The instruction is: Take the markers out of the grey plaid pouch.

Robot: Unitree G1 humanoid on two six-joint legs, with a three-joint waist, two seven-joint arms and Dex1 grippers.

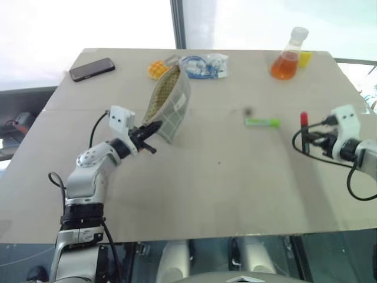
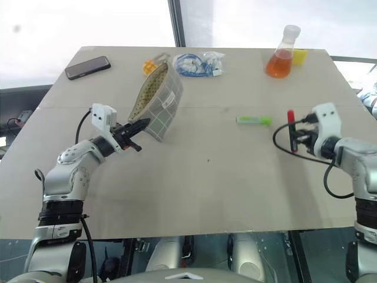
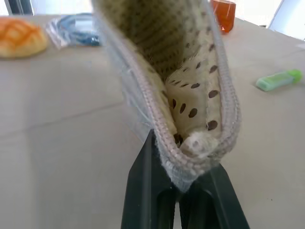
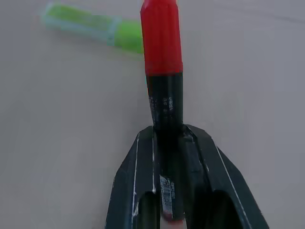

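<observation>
My left gripper [image 1: 152, 128] is shut on a corner of the grey plaid pouch [image 1: 169, 103], holding it lifted and tilted over the table's left half. Its mouth gapes, showing a dotted cream lining [image 3: 190, 90]. At the table's right side my right gripper [image 1: 304, 138] is shut on the black marker with a red end [image 1: 304, 119], which stands up above the fingers and also shows as the marker [image 4: 163, 71] in the right wrist view. The light-green highlighter [image 1: 263, 122] lies flat on the table between the two grippers, apart from both.
Along the far edge of the table [image 1: 206, 188] sit a black phone [image 1: 92, 68], a yellow bun-like object [image 1: 157, 69], a clear bag with blue cable [image 1: 203, 65] and a flask of orange liquid [image 1: 288, 56] with a yellow item behind it.
</observation>
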